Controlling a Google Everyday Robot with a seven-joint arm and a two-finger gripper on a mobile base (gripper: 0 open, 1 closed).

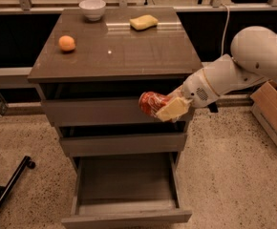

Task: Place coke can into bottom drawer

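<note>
My gripper (163, 107) is shut on the red coke can (151, 103) and holds it on its side in front of the top drawer, at the cabinet's right side. The white arm reaches in from the right. The bottom drawer (125, 217) is pulled open below, and its deep grey tray holds nothing I can see. The can hangs above the drawer's back right part, about one drawer height up.
On the cabinet top (124, 51) lie an orange fruit (67, 43), a white bowl (92, 8) and a yellow sponge (143, 22). A cardboard box (274, 116) stands on the floor at right. A black bar (7, 187) lies on the floor at lower left.
</note>
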